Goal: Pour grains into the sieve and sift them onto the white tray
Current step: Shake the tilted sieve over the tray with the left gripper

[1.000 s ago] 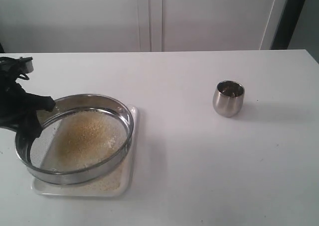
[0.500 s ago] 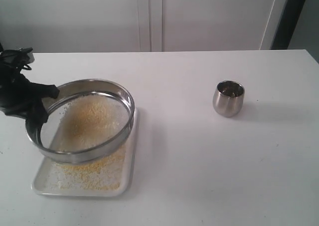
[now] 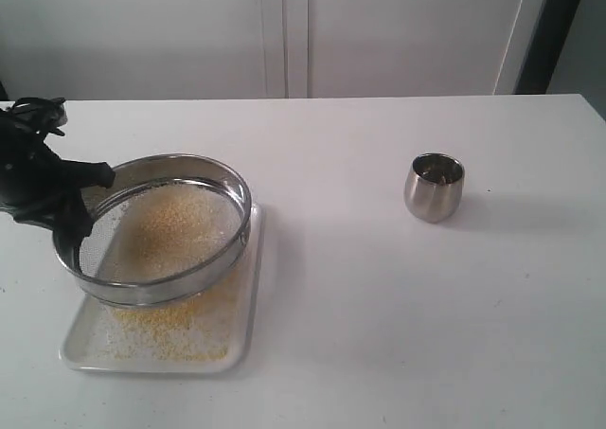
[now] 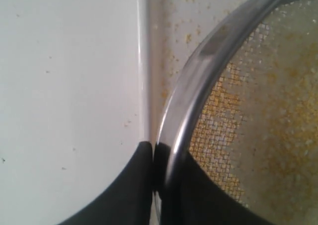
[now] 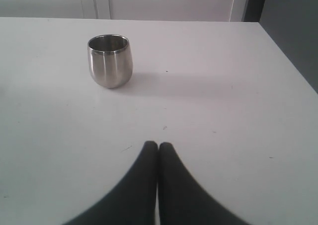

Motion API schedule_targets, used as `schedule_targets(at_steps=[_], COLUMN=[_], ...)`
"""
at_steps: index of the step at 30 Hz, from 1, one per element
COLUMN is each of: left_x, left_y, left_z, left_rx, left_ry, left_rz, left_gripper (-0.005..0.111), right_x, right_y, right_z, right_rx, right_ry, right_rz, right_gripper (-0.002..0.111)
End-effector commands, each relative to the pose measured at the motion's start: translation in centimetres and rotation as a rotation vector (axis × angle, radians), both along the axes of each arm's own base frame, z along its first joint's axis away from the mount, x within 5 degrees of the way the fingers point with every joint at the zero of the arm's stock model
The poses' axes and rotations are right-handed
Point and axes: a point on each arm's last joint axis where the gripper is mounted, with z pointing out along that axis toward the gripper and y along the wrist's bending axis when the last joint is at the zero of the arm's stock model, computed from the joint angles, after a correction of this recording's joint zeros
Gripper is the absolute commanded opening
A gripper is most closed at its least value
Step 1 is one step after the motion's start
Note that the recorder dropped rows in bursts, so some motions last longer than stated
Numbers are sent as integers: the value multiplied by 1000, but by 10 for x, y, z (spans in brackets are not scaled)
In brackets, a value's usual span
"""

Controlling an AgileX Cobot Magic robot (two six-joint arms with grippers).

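Left gripper point(image 4: 154, 156) clamped on rim of round steel sieve point(image 3: 182, 279) over flat white tray point(image 3: 250, 301). Fine golden grains point(image 3: 175, 221) on wire mesh. Right gripper point(image 5: 158, 148) pressed together, empty.

we see soft, even, fairly bright light with a cool grey cast over the white desk point(image 3: 379, 306). the steel cup point(image 3: 434, 190) throws a faint, blurred shadow to its right in the exterior view, and the sieve point(image 3: 239, 228) darkens the white tray point(image 3: 244, 339) just beneath it. we find only mild, pale highlights on the cup and on the sieve's rim. the exterior picture is slightly soft and grainy. in the left wrist view the rim and the left tool point(image 4: 161, 153) are out of focus, while the mesh looks sharper. the right tool point(image 5: 158, 146) shows as a featureless black shape with soft edges.
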Motion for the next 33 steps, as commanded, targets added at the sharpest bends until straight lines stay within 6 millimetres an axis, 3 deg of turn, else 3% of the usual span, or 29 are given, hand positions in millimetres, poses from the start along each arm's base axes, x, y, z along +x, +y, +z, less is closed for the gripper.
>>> schedule_targets(at_steps=[1, 4, 7, 9, 11, 14, 16, 18, 21, 22, 23, 25, 27, 29, 30, 32, 33], left_x=[-22, -38, -21, -5, -3, -38, -56, -42, -6, -11, -29, -47, -28, -5, -4, -31, -46], left_y=[-10, -6, 4, 7, 2, -12, -10, 3, 8, 0, -11, -12, 1, 5, 3, -10, -9], left_z=[0, 3, 1, 0, 0, -1, -4, 3, 2, 2, 2, 2, 4, -3, 0, 3, 4], left_rx=[-46, -25, -15, -27, -63, -55, -16, -1, -67, -110, -120, -83, -64, -114, -129, -136, -106], left_ry=[120, -22, -66, -14, 90, 128, 14, -118, 26, 63, 78, -90, -146, -4, 28, 61, -33], left_rz=[-70, -2, 44, 39, 8, -102, -41, 39, 63, -12, -76, 5, 73, 55, 36, -53, -21], left_gripper=[0, 0, 0, 0, 0, 0, 0, 0, 0, 0, 0, 0, 0, 0, 0, 0, 0], right_x=[0, 0, 0, 0, 0, 0, 0, 0, 0, 0, 0, 0, 0, 0, 0, 0, 0], right_y=[0, 0, 0, 0, 0, 0, 0, 0, 0, 0, 0, 0, 0, 0, 0, 0, 0], right_z=[-1, -1, -1, -1, -1, -1, -1, -1, -1, -1, -1, -1, -1, -1, -1, -1, -1], right_rx=[-3, -3, -3, -3, -3, -3, -3, -3, -3, -3, -3, -3, -3, -3, -3, -3, -3], right_ry=[-12, -12, -12, -12, -12, -12, -12, -12, -12, -12, -12, -12, -12, -12, -12, -12, -12], right_rz=[-7, -7, -7, -7, -7, -7, -7, -7, -7, -7, -7, -7, -7, -7, -7, -7, -7], right_gripper=[0, 0, 0, 0, 0, 0, 0, 0, 0, 0, 0, 0, 0, 0, 0, 0, 0])
